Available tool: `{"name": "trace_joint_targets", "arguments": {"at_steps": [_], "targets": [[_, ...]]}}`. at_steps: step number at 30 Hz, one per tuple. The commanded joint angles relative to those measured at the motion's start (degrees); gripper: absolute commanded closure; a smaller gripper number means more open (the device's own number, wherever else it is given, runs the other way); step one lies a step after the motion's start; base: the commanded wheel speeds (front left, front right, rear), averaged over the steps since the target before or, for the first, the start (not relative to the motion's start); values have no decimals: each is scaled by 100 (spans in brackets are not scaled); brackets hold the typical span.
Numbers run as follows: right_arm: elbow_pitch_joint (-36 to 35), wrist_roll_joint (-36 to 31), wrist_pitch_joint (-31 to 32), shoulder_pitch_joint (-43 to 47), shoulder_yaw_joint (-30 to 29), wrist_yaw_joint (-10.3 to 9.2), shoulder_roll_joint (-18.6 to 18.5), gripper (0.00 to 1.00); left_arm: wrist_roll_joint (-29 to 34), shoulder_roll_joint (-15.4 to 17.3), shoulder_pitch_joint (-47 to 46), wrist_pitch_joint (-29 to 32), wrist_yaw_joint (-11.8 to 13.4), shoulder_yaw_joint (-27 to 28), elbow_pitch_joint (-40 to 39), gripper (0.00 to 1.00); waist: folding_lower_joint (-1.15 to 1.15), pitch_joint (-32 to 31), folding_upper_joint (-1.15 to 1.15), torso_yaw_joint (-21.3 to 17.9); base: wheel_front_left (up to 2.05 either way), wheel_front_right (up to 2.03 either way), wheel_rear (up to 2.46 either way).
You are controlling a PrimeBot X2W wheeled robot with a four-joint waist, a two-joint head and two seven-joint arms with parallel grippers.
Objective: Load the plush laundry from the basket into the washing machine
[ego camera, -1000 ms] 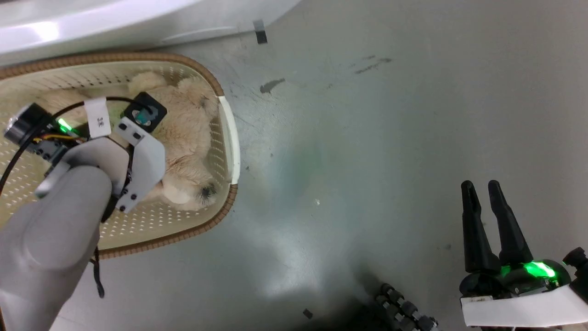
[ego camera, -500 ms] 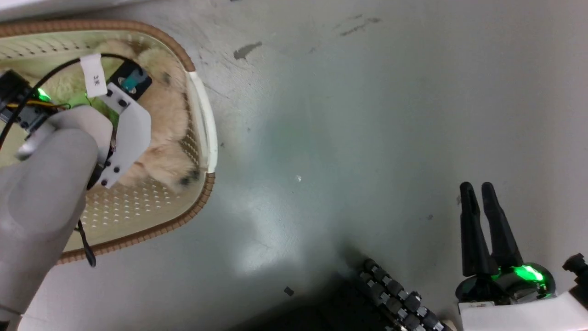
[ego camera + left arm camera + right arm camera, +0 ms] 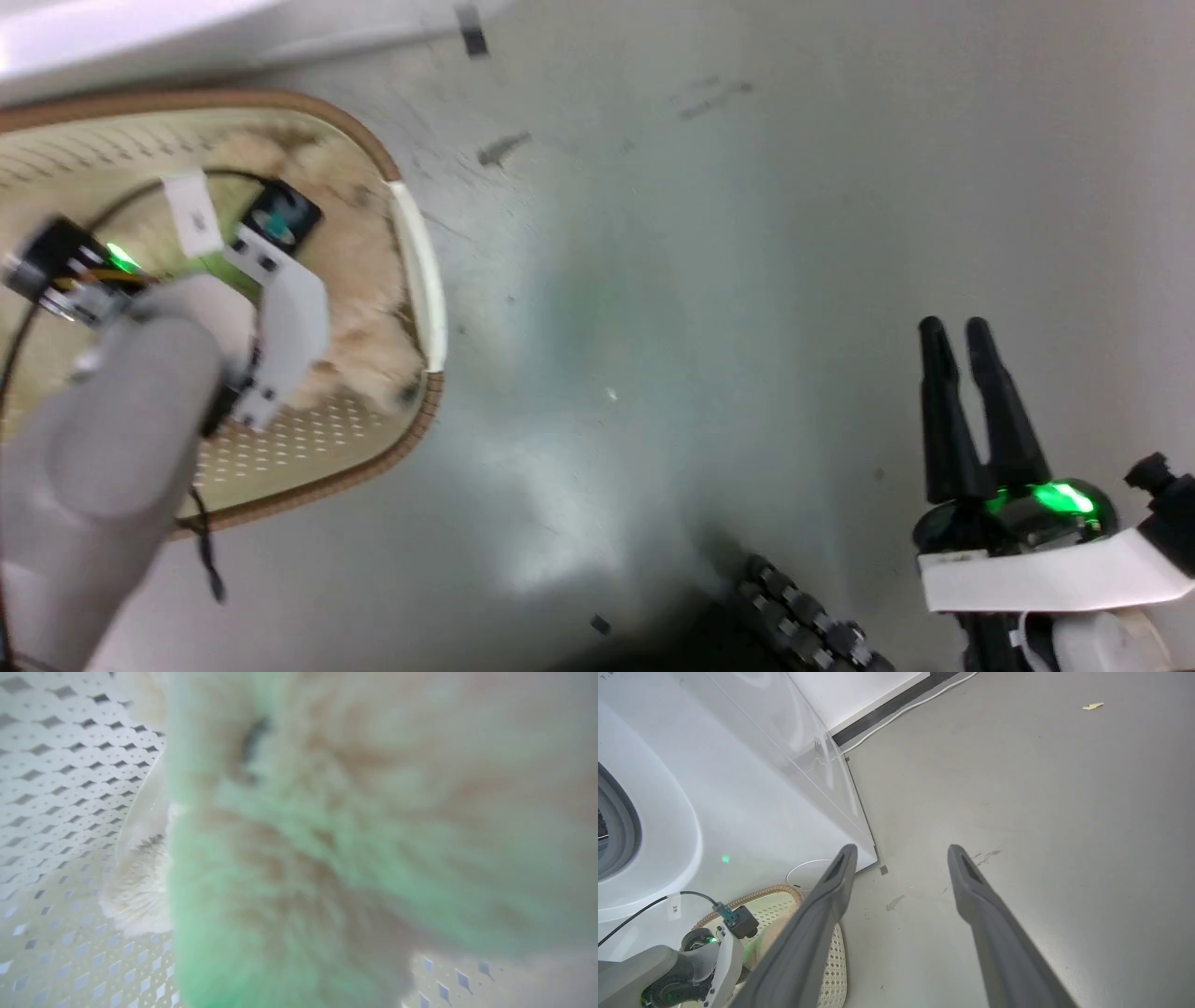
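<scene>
The head camera has swung since half a second ago: the basket [image 3: 308,117] now sits lower in the view, and the washing machine's [image 3: 112,37] white edge shows along the top again.
The left gripper [image 3: 271,317] reaches down into the basket onto the plush laundry [image 3: 359,280], which lies at the basket's right end beside the white handle. The left wrist view shows green-lit fur close up, and whether the fingers are spread or pinching cannot be told. The right gripper [image 3: 954,329] hangs over the grey floor [image 3: 700,233], well apart from the basket, its fingers spread and empty.
</scene>
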Motion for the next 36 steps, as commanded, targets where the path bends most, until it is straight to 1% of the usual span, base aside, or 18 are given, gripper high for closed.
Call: {"name": "trace_joint_targets", "arguments": {"at_steps": [1,4,11,15,19,23,28,29,30,31,36], "targets": [[51,-72,-25,-99,-83,-4,-3,0,-76,-130,100,-129,31,12,26,100,0,-389,-1,312,0,0,0],[197,-259,-25,-167,-305,-4,-3,0,-307,-516,209,-508,68,59,155,100,0,-752,-1,644,0,0,0],[544,-798,-25,-80,-664,-4,-3,0,-818,-1438,581,-1451,70,121,801,100,0,-1948,-1,1471,0,0,0],[696,-1048,-25,80,-830,-4,-3,0,-1230,-1910,801,-2052,78,344,1114,100,0,-2609,-1,1933,0,0,0],[842,-1209,-25,282,-919,-4,-3,0,-1663,-2264,1041,-2644,109,661,1365,100,0,-3226,-1,2277,0,0,0],[945,-1263,-25,480,-981,-4,-3,0,-1977,-2487,1218,-3163,160,943,1459,100,0,-3684,-1,2514,0,0,0],[1035,-1314,-25,717,-1011,-4,-3,0,-2178,-2673,1312,-3793,325,1213,1402,100,0,-4100,-1,2753,0,0,0],[1035,-1314,-25,717,-1011,-4,-3,0,-2178,-2673,1312,-3793,325,1213,1402,100,0,-4100,-1,2753,0,0,0],[1070,-1312,-25,813,-1038,-4,-3,0,-2227,-2726,1349,-4068,373,1296,1352,100,0,-4246,-1,2812,0,0,0],[1070,-1312,-25,813,-1038,-4,-3,0,-2227,-2726,1349,-4068,373,1296,1352,100,0,-4246,-1,2812,0,0,0],[1093,-1318,-25,980,-1063,-4,-3,0,-2357,-2848,1359,-4693,508,1513,1307,100,0,-4440,-1,2883,0,0,0]]}}
